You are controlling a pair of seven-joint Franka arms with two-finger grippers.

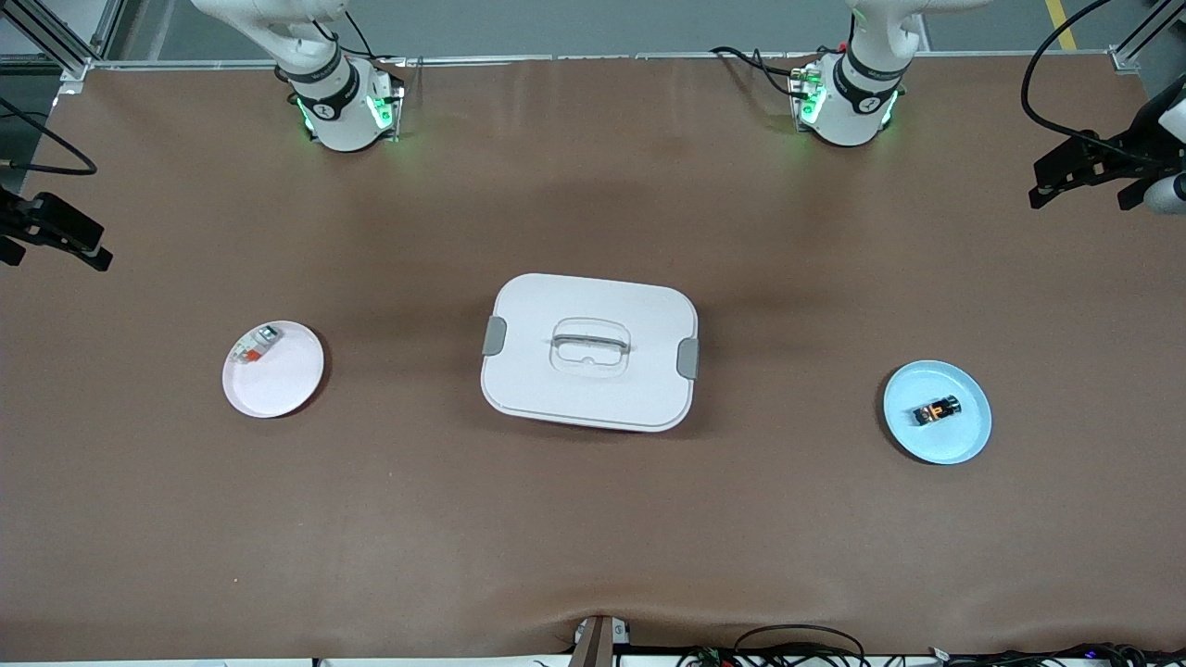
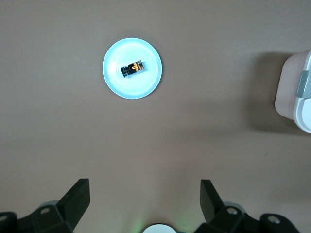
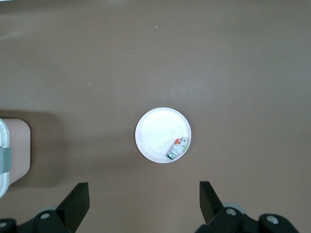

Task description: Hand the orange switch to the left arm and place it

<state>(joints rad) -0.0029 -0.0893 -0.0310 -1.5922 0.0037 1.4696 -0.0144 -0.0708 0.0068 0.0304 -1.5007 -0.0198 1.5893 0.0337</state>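
Orange switch lay on blue plate, box sat mid-table, left gripper and right gripper hung high, wide open, holding nothing.

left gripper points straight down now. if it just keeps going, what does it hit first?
Most likely bare table. The open left gripper looks down at brown surface; the blue plate with the orange switch sits off its line, though depth is unclear.

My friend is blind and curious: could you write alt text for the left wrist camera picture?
The orange switch lies on a round pale blue plate on a brown table, seen from above. The left end effector hangs over the bare table with its fingers wide open. An edge of the white box shows at the side.
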